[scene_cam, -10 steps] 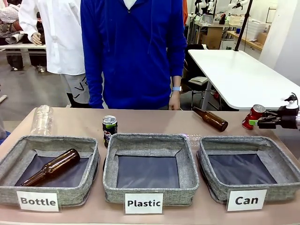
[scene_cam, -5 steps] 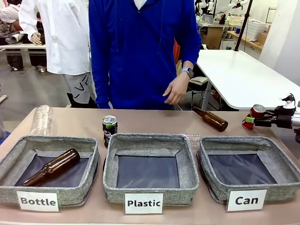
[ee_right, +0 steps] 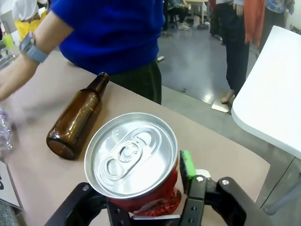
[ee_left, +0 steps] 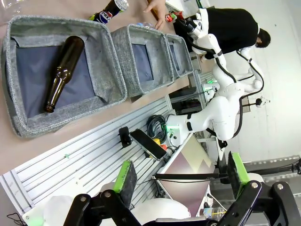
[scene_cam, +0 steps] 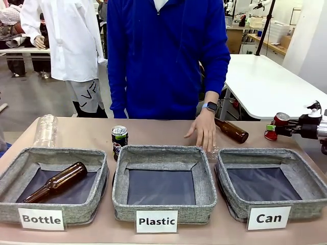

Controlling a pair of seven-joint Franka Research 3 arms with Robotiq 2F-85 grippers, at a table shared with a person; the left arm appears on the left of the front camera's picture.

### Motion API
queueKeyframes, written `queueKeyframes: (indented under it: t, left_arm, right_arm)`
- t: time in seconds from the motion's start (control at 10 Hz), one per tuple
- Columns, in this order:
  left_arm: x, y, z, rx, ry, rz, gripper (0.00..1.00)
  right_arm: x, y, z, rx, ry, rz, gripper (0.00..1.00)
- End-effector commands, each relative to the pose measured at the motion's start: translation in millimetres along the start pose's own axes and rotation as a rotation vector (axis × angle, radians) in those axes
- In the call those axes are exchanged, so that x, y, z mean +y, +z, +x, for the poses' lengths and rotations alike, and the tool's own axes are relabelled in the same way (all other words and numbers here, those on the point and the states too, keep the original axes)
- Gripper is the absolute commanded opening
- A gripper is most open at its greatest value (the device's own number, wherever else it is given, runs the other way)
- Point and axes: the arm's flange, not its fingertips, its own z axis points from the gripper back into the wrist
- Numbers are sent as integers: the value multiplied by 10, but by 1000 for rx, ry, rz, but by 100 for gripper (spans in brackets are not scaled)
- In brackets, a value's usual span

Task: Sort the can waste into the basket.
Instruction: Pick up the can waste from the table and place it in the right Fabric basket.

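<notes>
My right gripper is shut on the crushed red can, which still stands on the table behind the far right corner of the "Can" basket. In the right wrist view the red can shows its silver top, pinched between the fingers of my right gripper. The dark can with a green band stands upright behind the gap between the "Bottle" and "Plastic" baskets. My left gripper is open and holds nothing, off the table's near side.
The person's hand rests on the table by a clear plastic bottle behind the "Plastic" basket. One brown bottle lies near the red can. Another brown bottle lies in the "Bottle" basket. A clear bottle is at far left.
The person's hand has come down onto the table beside the brown bottle. My right gripper has closed on the red can.
</notes>
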Motion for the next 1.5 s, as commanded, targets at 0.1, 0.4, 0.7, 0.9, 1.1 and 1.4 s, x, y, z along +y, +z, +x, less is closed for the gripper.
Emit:
queueKeyframes:
  t: [0.1,0.4,0.7,0.9,1.1,1.4]
  left_arm:
    - [-7,19,10,-17,-10,-14,100]
    - [-7,19,10,-17,-10,-14,100]
    - [-7,19,10,-17,-10,-14,100]
    - [-7,19,10,-17,-10,-14,100]
    - [-7,19,10,-17,-10,-14,100]
    - [-7,19,10,-17,-10,-14,100]
  right_arm:
    - [-24,62,79,-31,-5,-11,3]
    - [42,265,235,-28,25,-25,0]
    - [509,819,916,17,175,41,0]
    - [1030,1143,1414,261,270,184,0]
    - [1602,1268,1797,532,361,288,0]
    - [2381,1226,1985,873,486,330,0]
